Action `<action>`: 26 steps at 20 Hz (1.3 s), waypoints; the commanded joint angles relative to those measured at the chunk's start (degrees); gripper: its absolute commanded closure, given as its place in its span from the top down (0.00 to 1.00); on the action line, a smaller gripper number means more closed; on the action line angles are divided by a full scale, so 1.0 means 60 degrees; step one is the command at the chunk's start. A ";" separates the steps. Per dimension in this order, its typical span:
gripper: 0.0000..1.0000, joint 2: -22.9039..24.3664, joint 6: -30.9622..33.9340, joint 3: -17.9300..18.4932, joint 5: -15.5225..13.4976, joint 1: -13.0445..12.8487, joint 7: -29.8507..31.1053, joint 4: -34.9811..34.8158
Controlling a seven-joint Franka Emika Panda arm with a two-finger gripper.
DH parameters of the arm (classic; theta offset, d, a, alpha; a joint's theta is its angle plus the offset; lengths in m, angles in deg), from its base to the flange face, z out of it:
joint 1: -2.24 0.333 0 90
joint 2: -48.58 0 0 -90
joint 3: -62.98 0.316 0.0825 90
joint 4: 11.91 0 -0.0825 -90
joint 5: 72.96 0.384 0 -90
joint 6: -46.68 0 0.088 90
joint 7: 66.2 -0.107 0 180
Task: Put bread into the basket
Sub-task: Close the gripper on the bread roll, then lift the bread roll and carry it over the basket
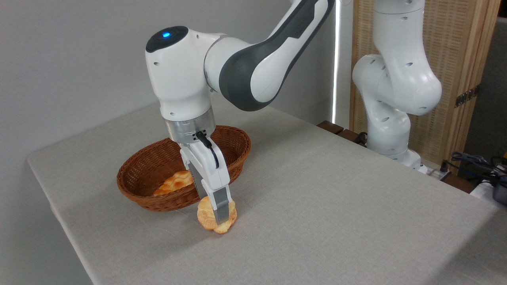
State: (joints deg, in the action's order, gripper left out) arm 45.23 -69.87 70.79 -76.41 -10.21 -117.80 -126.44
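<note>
1. Claw (216,215) fingers point straight down and are open around the bread (217,216), one grey finger pad (222,209) in front of its near face while the other finger is mostly hidden behind it.
2. This round, pale golden bun with orange-brown edges stands on its edge between the fingers, just outside the basket's near rim; its lowest edge is at or just above the worktop (317,206), and I cannot tell whether it touches.
3. Just behind and to the left of it sits the basket (150,186), an oval, reddish-brown wicker one with flared sides, resting on the grey cloth-covered worktop.
4. Inside the basket lies a bumpy golden loaf (174,183), partly hidden by the claw's white body.
5. Above the claw, a silver ring joins it to the white wrist housing, which stands upright over the basket's right half and carries a lit blue light (166,34) on its dark cap.
6. From the wrist, the arm (253,67) runs up and to the right in white and dark grey segments and out of the top of the picture.
7. Its white base column (390,114) stands at the worktop's far right edge, in front of a wooden slatted screen (455,59).
</note>
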 commanded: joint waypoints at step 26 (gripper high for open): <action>0.73 0.0881 -0.0101 -0.0877 -0.1534 -0.0195 0.1729 0.0690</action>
State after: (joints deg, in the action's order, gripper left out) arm 50.46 -70.01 67.23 -83.88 -11.03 -112.09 -122.30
